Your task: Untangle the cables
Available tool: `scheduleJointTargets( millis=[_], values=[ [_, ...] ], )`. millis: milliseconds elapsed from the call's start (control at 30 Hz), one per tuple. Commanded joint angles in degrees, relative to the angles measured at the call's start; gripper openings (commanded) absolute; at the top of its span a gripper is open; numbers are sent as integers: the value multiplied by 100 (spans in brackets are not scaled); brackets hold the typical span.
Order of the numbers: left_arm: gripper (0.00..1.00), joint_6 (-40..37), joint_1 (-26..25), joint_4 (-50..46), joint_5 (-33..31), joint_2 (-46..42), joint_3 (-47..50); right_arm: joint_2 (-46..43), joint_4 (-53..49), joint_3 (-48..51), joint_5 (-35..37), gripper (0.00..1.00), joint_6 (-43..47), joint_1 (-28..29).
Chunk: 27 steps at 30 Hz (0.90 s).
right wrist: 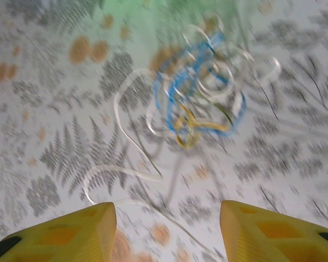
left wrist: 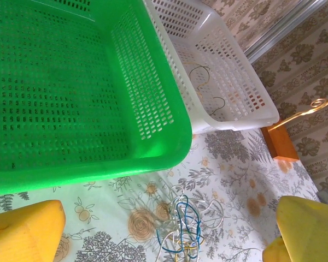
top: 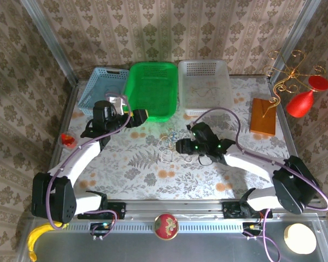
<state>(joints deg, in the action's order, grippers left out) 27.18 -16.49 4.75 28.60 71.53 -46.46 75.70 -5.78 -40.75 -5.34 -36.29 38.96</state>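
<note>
The cables (top: 172, 143) lie as a small tangle of blue, yellowish and whitish cords on the floral tablecloth, in front of the green basket. My left gripper (top: 139, 117) hovers to their left, by the basket's front edge. It is open, its yellow fingers (left wrist: 24, 236) wide apart. My right gripper (top: 182, 146) is just right of the tangle, and in its blurred wrist view the cables (right wrist: 199, 95) lie ahead. Its jaws (right wrist: 167, 232) are open with nothing gripped, and one whitish cord (right wrist: 120, 174) trails on the cloth towards them.
A blue basket (top: 101, 84), a green basket (top: 132, 87) and a white basket (top: 227, 82) stand in a row at the back. Thin curled wires (left wrist: 199, 71) lie in the white one. A wooden block (top: 263, 115) and a red vase (top: 305, 101) sit at the right. A small red object (top: 68, 140) is at the left edge.
</note>
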Motion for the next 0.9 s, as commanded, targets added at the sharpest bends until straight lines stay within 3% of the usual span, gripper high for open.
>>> scheduleJointTargets(
  millis=[0, 200, 467, 867],
  values=[
    [100, 153, -41, 251, 162, 28, 11, -394, -360, 381, 320, 55, -365, 74],
    [100, 218, -39, 345, 205, 50, -8, -597, -231, 917, 400, 56, -1120, 374],
    [100, 253, -41, 385, 220, 55, 16, -36, 651, 905, 319, 57, -1950, 881],
    [100, 233, -43, 412, 225, 14, 51, 953, 1538, 675, 529, 62, -2498, 916]
  ],
)
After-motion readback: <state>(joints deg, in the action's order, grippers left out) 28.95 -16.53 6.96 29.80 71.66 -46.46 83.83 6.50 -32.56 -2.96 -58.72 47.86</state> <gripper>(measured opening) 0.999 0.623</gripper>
